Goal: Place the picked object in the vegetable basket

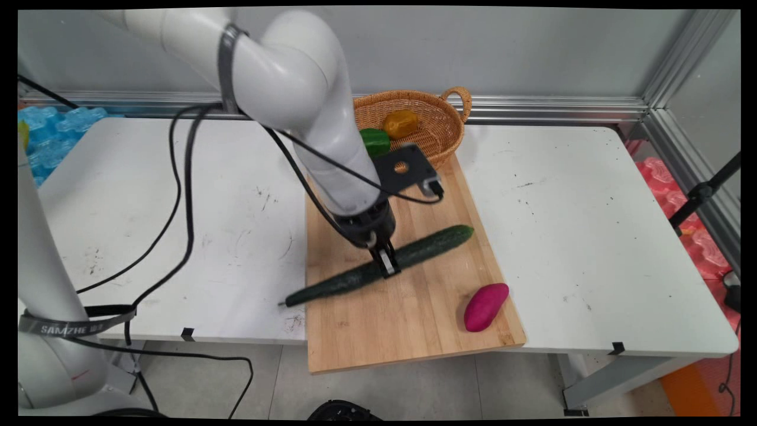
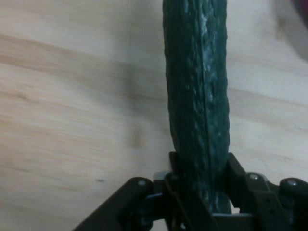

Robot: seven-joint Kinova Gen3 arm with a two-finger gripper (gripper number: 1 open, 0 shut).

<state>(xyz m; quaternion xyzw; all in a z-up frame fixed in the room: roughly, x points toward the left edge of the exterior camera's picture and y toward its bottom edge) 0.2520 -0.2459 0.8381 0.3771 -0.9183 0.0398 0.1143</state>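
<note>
— On the left half of the white surface point(image 1: 177, 195), what does the main view show?

— Bare tabletop with scuff marks, and black cables point(image 1: 183, 177) hanging from the arm across it. The stalk end of a dark green cucumber point(image 1: 337, 284) pokes out over the surface, past the left edge of a wooden cutting board point(image 1: 414, 319).

— And the cucumber itself?

— It is held slantwise just above the board, its stalk end low on the left and its other end higher on the right. The gripper point(image 1: 387, 263) comes straight down on it near its middle.

— How do the jaws stand?

— They pinch the cucumber, one on each side of it. In the hand view the cucumber point(image 2: 197, 96) rises from between the gripper's point(image 2: 199, 192) black fingers point(image 2: 236, 173) and runs up the picture over the pale wood of the board point(image 2: 72, 96), with the fingers pressed against its flanks.

— What is further right?

— A purple sweet potato point(image 1: 485, 306) lies on the board near its lower right corner, well apart from the cucumber. Behind the board, touching its far edge, stands a wicker basket point(image 1: 443, 127) with a handle, holding a green pepper point(image 1: 375, 141) and a yellow-orange one point(image 1: 400, 123). The right part of the surface carries only small dark specks.
</note>
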